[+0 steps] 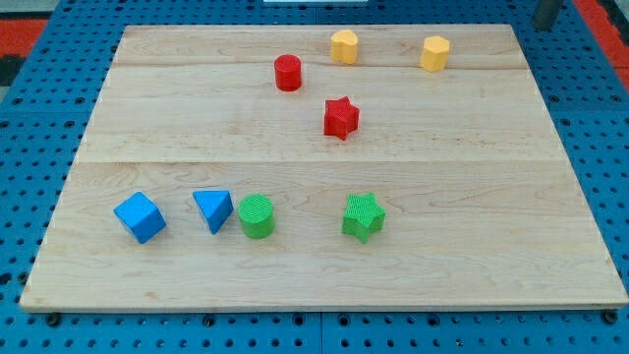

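My rod barely enters the frame: only a dark stub (546,12) shows at the upper right corner, beyond the far edge of the pale wooden tabletop (472,246), and my tip itself is in sight at the stub's lower end, over the blue base, so it sits well away from the blocks and touches none of them. The block nearest that stub is the yellow hexagonal plastic block (435,53) in the upper right of the frame; a second yellow block (344,46), rounded and harder to make out in shape, stands well apart from it toward the upper middle. Just below and left of that one is the red plastic cylinder (288,73), and lower, near the centre of the frame, the red plastic star (341,118), apart from the cylinder. Along the lower part of the frame runs a loose row: the blue plastic cube (140,217) at lower left, the blue triangular plastic block (213,209) near it, the green plastic cylinder (257,216) just beside the triangle and nearly touching it, and the green plastic star (364,217) further toward the lower middle, standing alone. The tabletop rests on a blue perforated base (29,108) that frames it on all sides.
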